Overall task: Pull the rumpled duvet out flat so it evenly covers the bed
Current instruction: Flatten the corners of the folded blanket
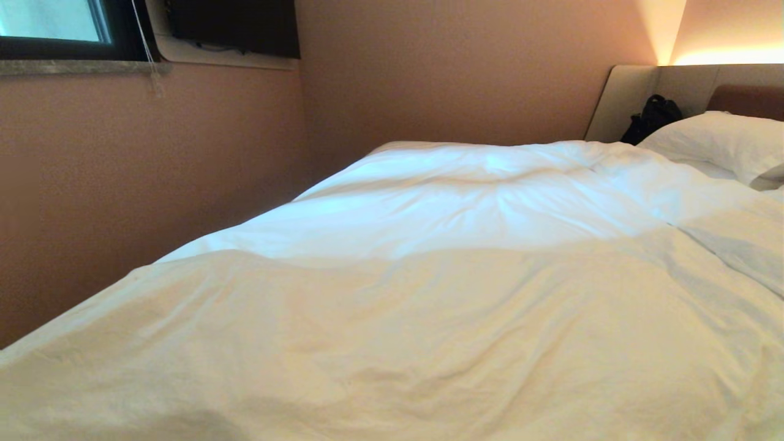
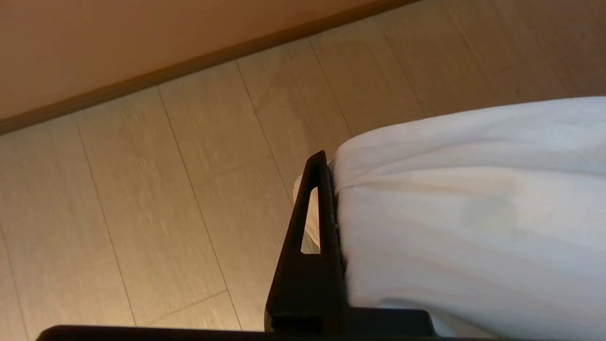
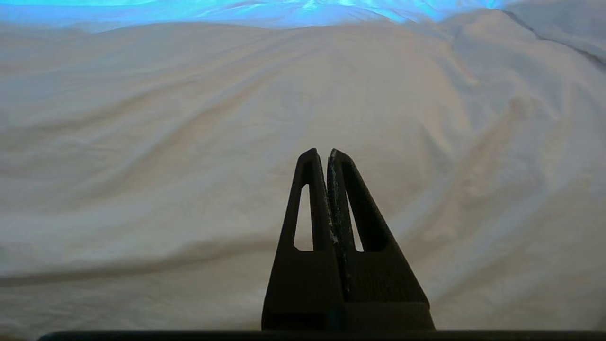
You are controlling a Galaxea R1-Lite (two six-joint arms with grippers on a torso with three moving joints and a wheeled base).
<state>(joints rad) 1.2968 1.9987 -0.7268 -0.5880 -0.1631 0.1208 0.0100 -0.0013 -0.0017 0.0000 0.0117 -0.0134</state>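
Note:
The white duvet [image 1: 429, 294] lies rumpled across the bed [image 1: 680, 86], with broad folds and a raised ridge towards the far side. Neither arm shows in the head view. In the left wrist view my left gripper [image 2: 331, 163] is shut on a bunched edge of the duvet [image 2: 464, 199], held out over the floor. One dark finger [image 2: 322, 199] shows; the cloth hides the other. My right gripper [image 3: 326, 154] is shut with nothing in it, just above the duvet's creased surface [image 3: 189, 118].
A plump white pillow [image 1: 723, 141] lies at the head of the bed, with a black bag [image 1: 652, 116] beside it against the headboard. A tan wall stands along the bed's far side, and a window is in the left wall. Pale floorboards [image 2: 165, 189] and a skirting board [image 2: 189, 66] lie below the left gripper.

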